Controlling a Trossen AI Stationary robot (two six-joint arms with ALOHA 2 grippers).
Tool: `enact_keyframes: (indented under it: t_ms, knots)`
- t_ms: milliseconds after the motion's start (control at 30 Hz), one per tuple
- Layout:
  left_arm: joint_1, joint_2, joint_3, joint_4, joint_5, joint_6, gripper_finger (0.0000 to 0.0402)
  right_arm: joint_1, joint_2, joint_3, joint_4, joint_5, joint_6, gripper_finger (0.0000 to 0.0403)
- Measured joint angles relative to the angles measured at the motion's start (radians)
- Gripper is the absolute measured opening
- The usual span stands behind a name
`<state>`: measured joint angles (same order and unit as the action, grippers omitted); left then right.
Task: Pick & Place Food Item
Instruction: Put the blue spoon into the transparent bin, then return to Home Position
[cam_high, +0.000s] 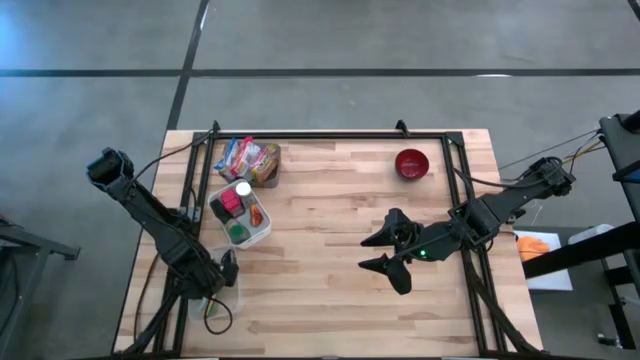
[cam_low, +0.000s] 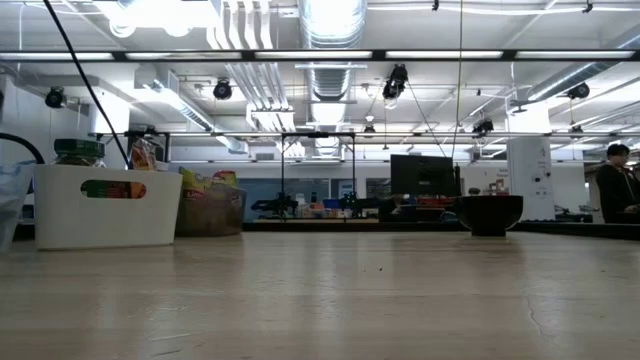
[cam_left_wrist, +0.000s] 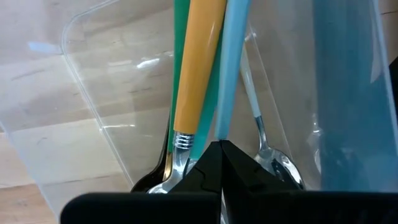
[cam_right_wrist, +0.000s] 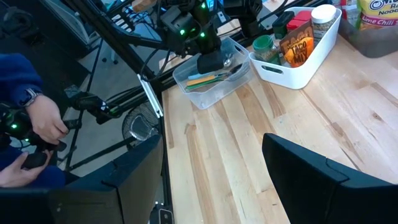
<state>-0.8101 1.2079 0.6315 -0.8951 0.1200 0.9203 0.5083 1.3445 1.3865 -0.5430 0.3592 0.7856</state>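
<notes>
Clear utensil bin (cam_right_wrist: 211, 84) beside white caddy (cam_right_wrist: 298, 62).

We see a table (cam_high: 340, 270) of pale wood planks with a smooth matt finish and visible grain. The clear bin (cam_left_wrist: 93, 93) is transparent glossy plastic. In it, the utensils (cam_left_wrist: 199, 81) have smooth glossy handles in orange, green and light blue, with shiny metal spoon bowls. The white caddy (cam_low: 105, 215) is matt plastic. The red bowl (cam_high: 411, 164) looks smooth and glossy.
</notes>
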Motion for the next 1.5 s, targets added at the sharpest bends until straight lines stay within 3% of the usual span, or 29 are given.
enact_keyframes:
  t_ms: [400,733,1300,1500]
  knots:
    - [0.0,0.0,0.0,0.041,0.0,-0.004,0.0,0.0,0.0,0.0,0.0,0.0,0.0,0.0271]
    - [0.0,0.0,0.0,0.11,0.0,-0.092,0.0006,0.0,0.0,0.0,0.0,0.0,0.0,0.0271]
    - [0.0,-0.001,0.004,0.119,0.001,-0.211,0.0171,0.0,0.0,0.0,0.0,0.0,0.0,0.0271]
    - [0.0,-0.05,0.018,0.14,-0.015,-0.286,0.0211,0.0,0.0,0.0,0.0,0.0,0.0,0.0271]
